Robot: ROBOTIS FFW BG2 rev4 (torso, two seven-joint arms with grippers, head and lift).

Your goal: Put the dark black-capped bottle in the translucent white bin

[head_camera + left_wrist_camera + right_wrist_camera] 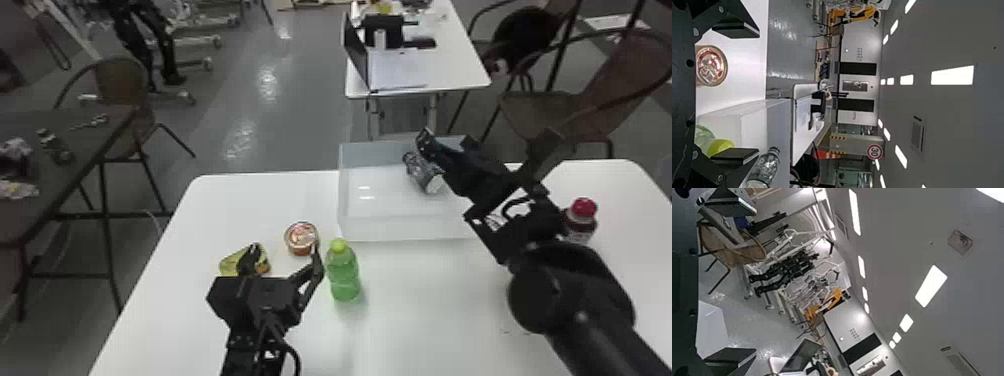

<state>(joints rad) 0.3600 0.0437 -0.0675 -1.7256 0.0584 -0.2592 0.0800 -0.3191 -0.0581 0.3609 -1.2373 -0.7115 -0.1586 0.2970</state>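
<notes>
In the upper right centre of the head view, one translucent white bin (390, 220) is being seen on the white table (225, 200), and one dark black-capped bottle (422, 172) is being framed by its outline, tilted, with its cap being pointed to the upper left. Whether the bottle is being supported by the bin floor cannot be told. By the left wrist view too, the bottle is being shown, beyond one of that arm's fingers.

The right gripper (447, 140) is being held over the bin, beside the bottle; in the right wrist view its two fingers are being shown apart, with nothing being clasped. At the lower left centre of the head view, the left gripper (285, 248) is being held with its two fingers spread.

Three bottles are being counted in all: the dark one, one green bottle (343, 275) being seen upright at the lower centre, and one red-capped bottle (582, 220) being partly covered by the right arm at the right. One round tin (301, 237) and one yellow packet (231, 265) are also being counted, left of the green bottle.
</notes>
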